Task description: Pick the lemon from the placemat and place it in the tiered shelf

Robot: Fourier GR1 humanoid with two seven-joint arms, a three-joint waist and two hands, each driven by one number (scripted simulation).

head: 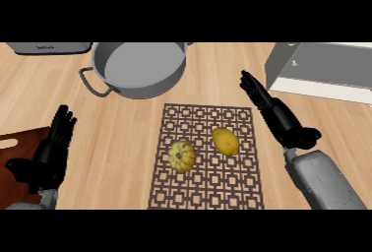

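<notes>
A yellow lemon lies on the brown patterned placemat, right of centre. My right hand hovers open just right of the mat, fingers straight and pointing away and to the left. The hand is a short way from the lemon and not touching it. At the lower left my left hand rests open on the counter, fingers up.
A ribbed yellow squash sits on the mat just left of the lemon. A large grey pot stands behind the mat. A dark wooden board lies at the left edge, and a grey appliance at the top left.
</notes>
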